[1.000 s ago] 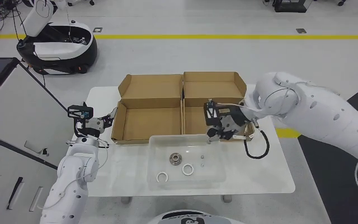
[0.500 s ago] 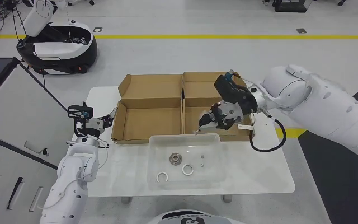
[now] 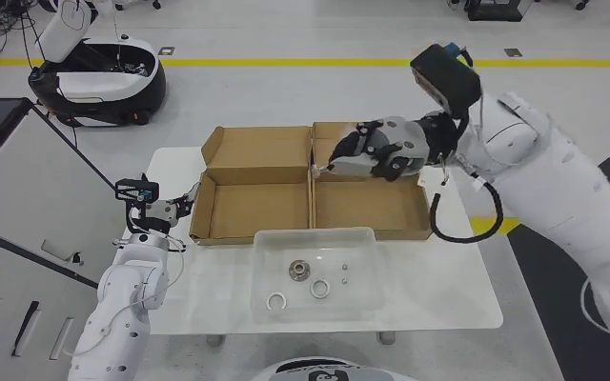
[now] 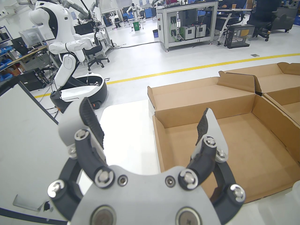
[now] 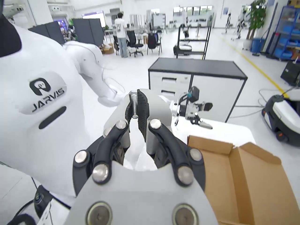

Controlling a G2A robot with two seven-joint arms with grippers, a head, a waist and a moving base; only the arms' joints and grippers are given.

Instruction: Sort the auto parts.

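My right gripper (image 5: 135, 99) is shut on a small threaded bolt (image 5: 134, 105) that stands upright between the pads. In the top view, this gripper (image 3: 334, 160) hangs raised over the back left part of the right cardboard box (image 3: 381, 214). A clear plastic bin (image 3: 362, 238) at the table's front holds a round metal hub (image 3: 299, 270), two white rings (image 3: 276, 303) and small nuts (image 3: 343, 279). My left gripper (image 4: 150, 125) is open and holds nothing. It sits just outside the left wall of the left cardboard box (image 4: 234, 146).
The two open boxes stand side by side behind the bin, their flaps up at the back. White table (image 3: 438, 286) lies bare to the right of the bin. A wheeled robot base (image 3: 95, 81) stands on the floor beyond the table's far left corner.
My right arm rose from the bin's back edge and swung up and back over the right box, with its wrist turned. The left arm has stayed still.
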